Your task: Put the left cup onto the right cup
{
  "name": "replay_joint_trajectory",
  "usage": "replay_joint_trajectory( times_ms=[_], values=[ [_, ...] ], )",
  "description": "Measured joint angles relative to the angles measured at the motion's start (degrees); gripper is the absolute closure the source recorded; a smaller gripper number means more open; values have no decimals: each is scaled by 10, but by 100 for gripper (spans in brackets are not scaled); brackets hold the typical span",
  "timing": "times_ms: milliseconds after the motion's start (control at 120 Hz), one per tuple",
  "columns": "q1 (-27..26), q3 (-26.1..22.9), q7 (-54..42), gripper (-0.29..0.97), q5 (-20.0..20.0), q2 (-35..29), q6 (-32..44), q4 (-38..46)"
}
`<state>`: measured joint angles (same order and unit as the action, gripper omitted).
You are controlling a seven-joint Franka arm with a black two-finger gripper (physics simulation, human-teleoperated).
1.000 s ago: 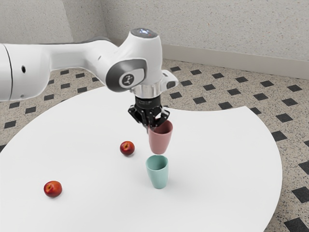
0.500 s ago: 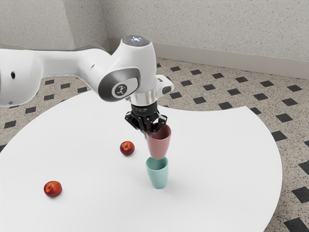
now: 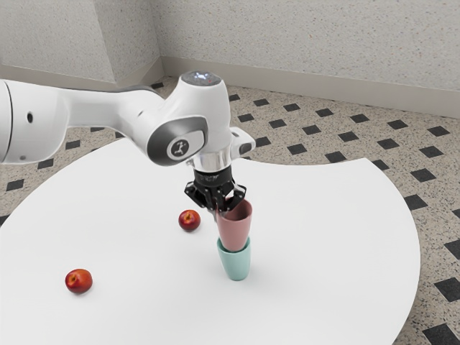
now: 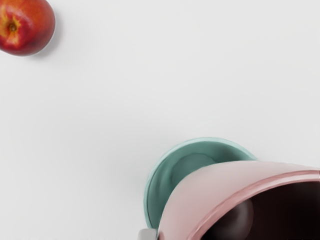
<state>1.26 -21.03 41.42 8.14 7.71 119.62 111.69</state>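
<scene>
A pink cup (image 3: 235,225) hangs from my gripper (image 3: 222,208), which is shut on its rim at the side toward the exterior view's left. Its base sits inside the mouth of the teal cup (image 3: 235,261), which stands upright on the white round table (image 3: 323,237). The pink cup leans slightly. In the wrist view the pink cup (image 4: 240,200) is close under my hand and covers part of the teal cup's (image 4: 175,175) open mouth.
Two red apples lie on the table: one (image 3: 189,220) just toward the exterior view's left of the cups, also in the wrist view (image 4: 24,25), another (image 3: 78,280) nearer the table's front left. The table edge curves at the right.
My hand has come down with the pink cup: its base went from just above the teal cup to inside its mouth. The arm's elbow shifted a little.
</scene>
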Motion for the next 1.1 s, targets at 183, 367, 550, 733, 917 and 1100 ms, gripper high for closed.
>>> replay_joint_trajectory(
  times_ms=[183,367,550,733,917,1100],
  values=[
    [5,0,3,73,-1,2,2,1],
    [6,0,1,34,-3,2,4,6],
    [6,0,-1,14,-3,2,3,0],
    [24,3,-9,6,-1,-3,-55,-92],
    [20,34,-46,3,-2,-7,-128,-159],
    [25,97,-136,1,-4,-12,-166,-168]
  ],
)
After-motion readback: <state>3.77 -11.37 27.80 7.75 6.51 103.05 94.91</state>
